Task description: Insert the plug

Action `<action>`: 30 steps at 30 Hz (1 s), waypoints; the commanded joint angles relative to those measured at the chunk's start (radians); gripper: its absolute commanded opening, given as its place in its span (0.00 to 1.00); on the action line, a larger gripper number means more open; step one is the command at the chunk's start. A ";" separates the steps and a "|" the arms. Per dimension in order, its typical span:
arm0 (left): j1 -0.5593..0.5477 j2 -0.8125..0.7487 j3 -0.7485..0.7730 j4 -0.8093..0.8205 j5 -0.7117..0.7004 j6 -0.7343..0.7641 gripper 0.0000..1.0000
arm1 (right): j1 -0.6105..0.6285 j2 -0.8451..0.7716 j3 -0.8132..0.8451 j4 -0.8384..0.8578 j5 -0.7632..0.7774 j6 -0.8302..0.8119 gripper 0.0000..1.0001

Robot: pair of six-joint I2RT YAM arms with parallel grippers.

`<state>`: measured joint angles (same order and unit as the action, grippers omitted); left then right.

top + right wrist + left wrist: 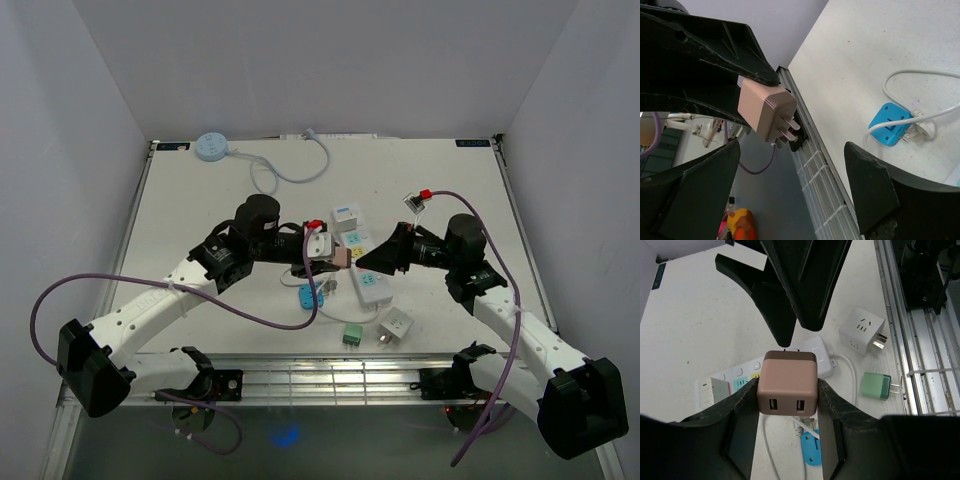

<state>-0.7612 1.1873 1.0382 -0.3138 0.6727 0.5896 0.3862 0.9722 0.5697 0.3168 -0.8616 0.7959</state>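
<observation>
My left gripper (334,258) is shut on a dusty-pink USB charger plug (342,257), held well above the table. In the left wrist view the plug (787,382) sits between the two fingers with its USB ports towards the camera and its prongs pointing away. The white power strip (372,288) lies right behind it and also shows in the left wrist view (822,357). My right gripper (372,262) is open and empty, facing the plug from the right. In the right wrist view the plug (766,109) hangs with bare prongs ahead of the open fingers (867,185).
A blue flat plug (308,297) with a white cable lies near the strip. A green adapter (352,335) and a white cube adapter (397,325) lie by the front edge. A round blue disc (212,147) with a cable lies at the back left.
</observation>
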 commanded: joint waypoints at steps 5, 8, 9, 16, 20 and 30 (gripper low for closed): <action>-0.001 -0.052 -0.023 0.093 0.070 -0.010 0.00 | 0.000 -0.007 -0.007 0.202 -0.071 0.104 0.89; 0.000 -0.040 -0.010 0.094 0.082 -0.014 0.00 | 0.000 0.005 -0.016 0.255 -0.082 0.144 0.88; -0.001 -0.037 -0.007 0.096 0.084 -0.014 0.00 | 0.002 0.010 -0.019 0.266 -0.083 0.150 0.87; 0.000 -0.035 -0.004 0.113 0.108 -0.024 0.00 | 0.006 0.039 -0.030 0.355 -0.094 0.215 0.85; 0.000 -0.037 -0.007 0.124 0.126 -0.031 0.00 | 0.014 0.059 -0.031 0.398 -0.096 0.246 0.81; 0.000 -0.015 0.006 0.140 0.140 -0.042 0.00 | 0.033 0.120 -0.050 0.577 -0.108 0.370 0.62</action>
<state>-0.7612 1.1698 1.0199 -0.1970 0.7765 0.5537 0.4118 1.0836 0.5358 0.7624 -0.9489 1.1069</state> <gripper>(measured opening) 0.531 0.634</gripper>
